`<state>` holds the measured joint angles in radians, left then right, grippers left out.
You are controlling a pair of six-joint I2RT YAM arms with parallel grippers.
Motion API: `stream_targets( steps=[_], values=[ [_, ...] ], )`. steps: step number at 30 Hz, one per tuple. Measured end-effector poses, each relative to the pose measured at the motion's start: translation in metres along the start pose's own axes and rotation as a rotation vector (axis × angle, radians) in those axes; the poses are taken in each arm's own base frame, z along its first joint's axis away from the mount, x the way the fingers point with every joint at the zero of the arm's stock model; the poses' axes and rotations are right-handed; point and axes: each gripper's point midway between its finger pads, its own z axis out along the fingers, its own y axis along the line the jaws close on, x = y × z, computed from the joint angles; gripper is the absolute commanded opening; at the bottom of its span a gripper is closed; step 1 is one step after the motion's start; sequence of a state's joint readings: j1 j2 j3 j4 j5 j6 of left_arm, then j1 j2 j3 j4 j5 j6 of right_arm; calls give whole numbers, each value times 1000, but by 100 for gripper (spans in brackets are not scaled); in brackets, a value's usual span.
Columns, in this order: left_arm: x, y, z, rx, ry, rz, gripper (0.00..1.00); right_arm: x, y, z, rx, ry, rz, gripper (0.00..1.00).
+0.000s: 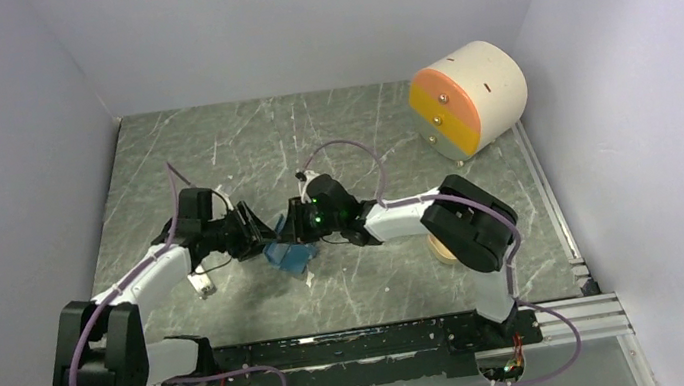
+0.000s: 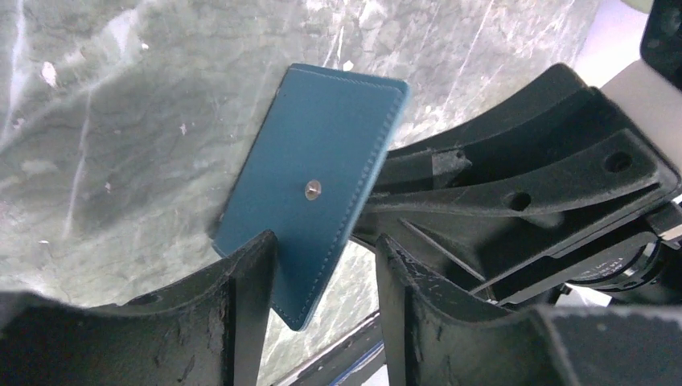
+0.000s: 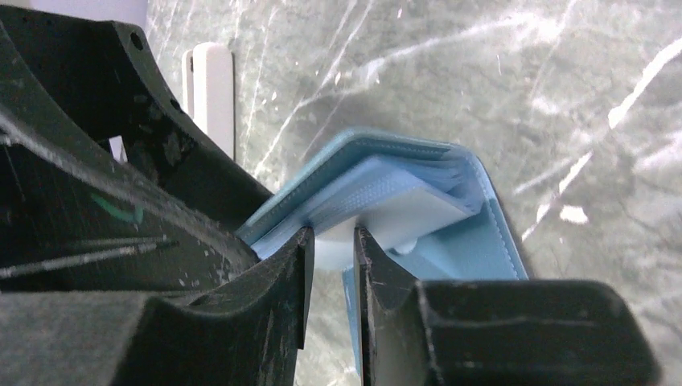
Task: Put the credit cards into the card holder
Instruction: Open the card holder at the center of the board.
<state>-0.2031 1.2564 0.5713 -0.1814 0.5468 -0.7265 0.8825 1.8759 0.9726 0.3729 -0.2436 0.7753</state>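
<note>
The blue card holder [image 1: 288, 254] is resting on the table between my two grippers. In the left wrist view its outer face [image 2: 322, 145] with a small stud stands tilted. Its lower corner is between the spread fingers of my left gripper [image 2: 322, 269], against the left finger and clear of the right one. My left gripper [image 1: 266, 236] is open. In the right wrist view the holder [image 3: 482, 241] is folded open. My right gripper [image 3: 331, 241] is part open near a pale flat credit card [image 3: 402, 213] lying between the holder's flaps. My right gripper [image 1: 292, 228] faces the left one. No other card shows.
A cream drum with orange-yellow drawers [image 1: 468, 99] lies at the back right. A tan tray [image 1: 439, 246] shows partly behind the right arm. A small white clip-like piece [image 1: 203, 291] lies near the left arm and also shows in the right wrist view [image 3: 213, 88].
</note>
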Motion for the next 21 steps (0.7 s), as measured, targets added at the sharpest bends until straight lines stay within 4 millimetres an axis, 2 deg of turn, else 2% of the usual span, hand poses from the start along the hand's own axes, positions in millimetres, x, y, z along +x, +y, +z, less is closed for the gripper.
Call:
stream_targets(
  steps=[3, 6, 9, 14, 17, 21],
  values=[
    [-2, 2, 1, -19, 17, 24, 48, -5, 0, 10, 3, -6, 3, 29],
    [-7, 2, 1, -34, 19, 45, 38, -11, 1, 14, 3, -14, 4, 30],
    [-11, 7, 3, -72, 20, 51, 32, -15, -2, 17, 10, -16, 8, 30],
    [-9, 15, 3, -108, 24, 41, 18, -11, -16, 15, 60, 2, 7, 33],
    [-6, 19, 4, -114, 27, 28, 13, -9, -21, 12, 74, 12, 5, 34],
    [7, 21, 7, -77, 50, -22, 9, -5, -29, 3, 66, 27, 25, 35]
  ],
)
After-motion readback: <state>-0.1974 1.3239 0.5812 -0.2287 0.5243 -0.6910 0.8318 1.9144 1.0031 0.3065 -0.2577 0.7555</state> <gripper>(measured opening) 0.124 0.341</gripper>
